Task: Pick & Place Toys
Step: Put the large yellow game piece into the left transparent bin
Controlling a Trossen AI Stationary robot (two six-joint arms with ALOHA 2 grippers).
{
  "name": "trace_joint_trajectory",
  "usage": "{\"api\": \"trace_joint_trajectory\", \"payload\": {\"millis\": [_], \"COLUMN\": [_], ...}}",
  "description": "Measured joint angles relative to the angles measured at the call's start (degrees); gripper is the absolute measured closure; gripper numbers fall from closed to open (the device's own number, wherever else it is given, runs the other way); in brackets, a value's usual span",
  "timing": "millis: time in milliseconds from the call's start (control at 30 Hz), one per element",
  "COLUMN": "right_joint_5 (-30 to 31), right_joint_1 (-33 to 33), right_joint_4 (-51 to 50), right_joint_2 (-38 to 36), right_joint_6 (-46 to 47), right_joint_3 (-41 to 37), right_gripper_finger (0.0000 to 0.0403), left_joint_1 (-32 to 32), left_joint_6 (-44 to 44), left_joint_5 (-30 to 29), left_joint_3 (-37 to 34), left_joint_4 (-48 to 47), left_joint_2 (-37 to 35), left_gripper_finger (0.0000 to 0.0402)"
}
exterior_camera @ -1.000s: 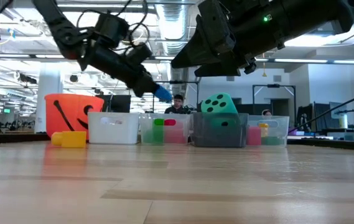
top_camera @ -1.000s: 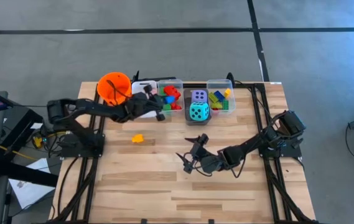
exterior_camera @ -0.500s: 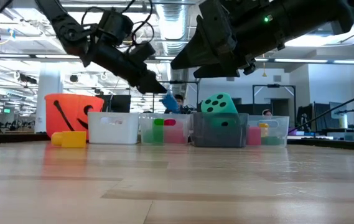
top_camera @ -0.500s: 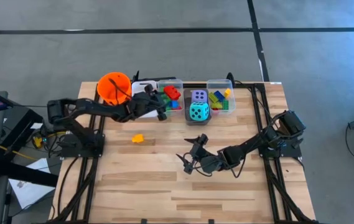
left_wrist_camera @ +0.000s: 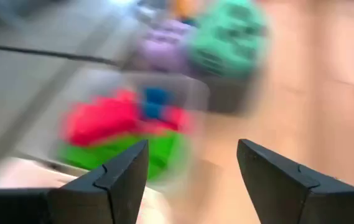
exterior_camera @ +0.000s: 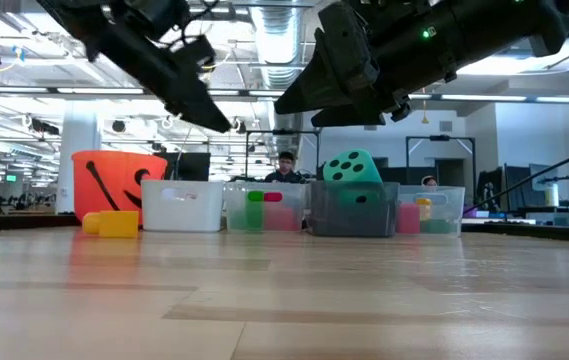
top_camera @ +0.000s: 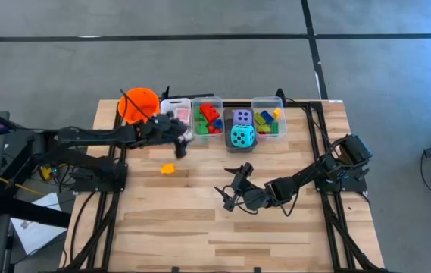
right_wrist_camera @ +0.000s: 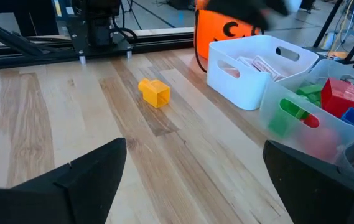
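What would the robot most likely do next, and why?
Probably the left gripper, its fingers open and empty near the bin of bricks, swings down toward the yellow brick. That brick is the only toy lying loose on the table; the right gripper waits open.

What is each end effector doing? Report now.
Left end effector: open, holding nothing, near the brick bin.
Right end effector: open, empty, over the table.

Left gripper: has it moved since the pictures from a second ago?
Yes. In the high view the left gripper has pulled back from over the brick bin toward the table's near side, past the white bin; its fingers are empty.
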Motion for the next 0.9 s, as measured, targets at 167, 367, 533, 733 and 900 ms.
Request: {"api": "trace_joint_trajectory", "payload": {"millis": [167, 367, 533, 733, 900], "right_joint_5": [-0.02, -0.02, -0.02, -0.02, -0.04], "right_joint_1": [0.02, 0.02, 0.02, 0.02, 0.03], "right_joint_4": [-0.28, -0.36, -0.37, -0.39, -0.4], "right_joint_2": [0.0, 0.0, 0.0, 0.0, 0.0], "right_joint_6": [0.0, 0.0, 0.0, 0.0, 0.0], "right_joint_3": [0.0, 0.0, 0.0, 0.0, 0.0], "right_gripper_finger": [0.003, 0.003, 0.003, 0.003, 0.003], "left_joint_1": [-7.04, -16.2, -18.66, -17.92, -16.53], "left_joint_6": [-5.11, -8.04, -15.4, -18.72, -21.5], "left_joint_5": [9.17, 9.37, 6.45, 2.46, 3.18], "left_joint_3": [0.0, -0.02, -0.02, -1.63, -5.9], "left_joint_4": [-14.4, -27.04, -30.2, -32.57, -32.74], "left_joint_2": [-4.24, -4.64, -4.42, -4.42, -4.4], "left_gripper_finger": [0.0163, 0.0157, 0.0137, 0.0112, 0.01]}}
